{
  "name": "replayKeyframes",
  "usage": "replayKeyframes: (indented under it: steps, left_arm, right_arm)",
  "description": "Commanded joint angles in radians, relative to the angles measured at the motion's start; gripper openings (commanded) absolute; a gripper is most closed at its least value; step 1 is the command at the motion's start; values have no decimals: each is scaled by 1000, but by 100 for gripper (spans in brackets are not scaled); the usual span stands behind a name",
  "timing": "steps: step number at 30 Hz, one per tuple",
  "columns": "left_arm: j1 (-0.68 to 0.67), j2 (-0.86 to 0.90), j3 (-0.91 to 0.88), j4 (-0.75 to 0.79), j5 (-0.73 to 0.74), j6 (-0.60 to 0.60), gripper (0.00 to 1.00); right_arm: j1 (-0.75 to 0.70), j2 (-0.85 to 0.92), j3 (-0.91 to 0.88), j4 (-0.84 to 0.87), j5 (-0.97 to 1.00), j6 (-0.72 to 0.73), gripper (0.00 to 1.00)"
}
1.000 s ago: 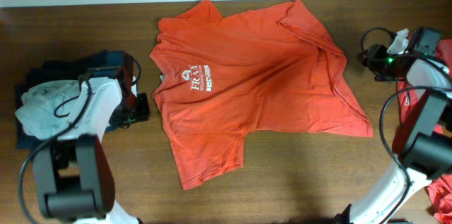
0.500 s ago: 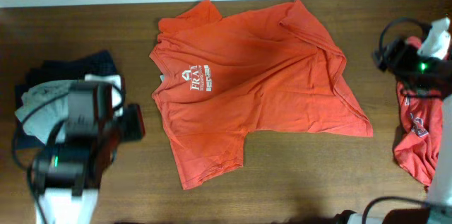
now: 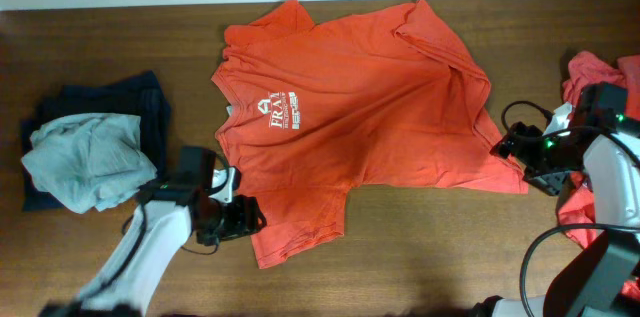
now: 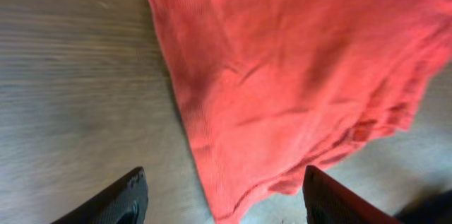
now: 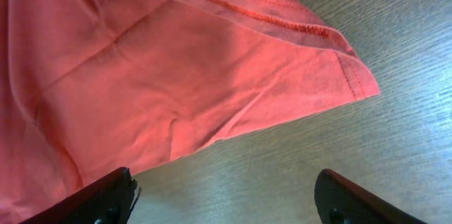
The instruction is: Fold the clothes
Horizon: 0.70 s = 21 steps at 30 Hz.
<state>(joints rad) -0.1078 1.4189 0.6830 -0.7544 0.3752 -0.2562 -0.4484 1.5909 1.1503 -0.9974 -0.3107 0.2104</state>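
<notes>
An orange-red T-shirt with white lettering lies spread flat in the middle of the table. My left gripper is open at its lower left corner. In the left wrist view the shirt's edge lies between my open fingers. My right gripper is open at the shirt's lower right corner. In the right wrist view that hemmed corner lies just ahead of my gripper, with bare wood between the fingers.
A pale grey garment lies on a navy one at the left. More orange-red clothes are heaped at the right edge behind the right arm. The table's back edge meets a white wall.
Both arms have come in to the shirt. The left gripper moved from beside the grey and navy pile to the lower left corner. The right moved from farther back to the lower right corner.
</notes>
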Motion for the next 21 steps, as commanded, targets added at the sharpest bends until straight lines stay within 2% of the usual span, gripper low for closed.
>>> replayKeyframes:
  steps: [1,4,6,7,8,10,11,15,21]
  left_arm:
    - [-10,129,2,45,53,-55,71]
    - [-10,199,2,64,58,-69,70]
    - [-10,235,2,76,58,-70,60]
    - [-10,251,2,89,56,-70,46]
    - [-10,264,2,104,55,-70,25]
    - [-10,266,2,111,54,-70,4]
    - [-7,264,3,107,54,-70,1]
    - [34,234,11,63,-13,-122,0]
    - [293,-6,11,-60,-182,-114,1]
  right_arm:
    - [4,-7,-24,8,8,8,86]
    - [4,-7,-24,8,5,8,86]
    - [4,-7,-24,11,0,9,86]
    - [4,-7,-24,11,1,9,86]
    - [4,-7,-24,11,0,10,86]
    - [4,-7,-24,11,1,12,86]
    - [4,-7,-24,11,1,12,86]
    - [4,-7,-24,11,1,12,86]
    - [19,-7,-25,12,2,11,86]
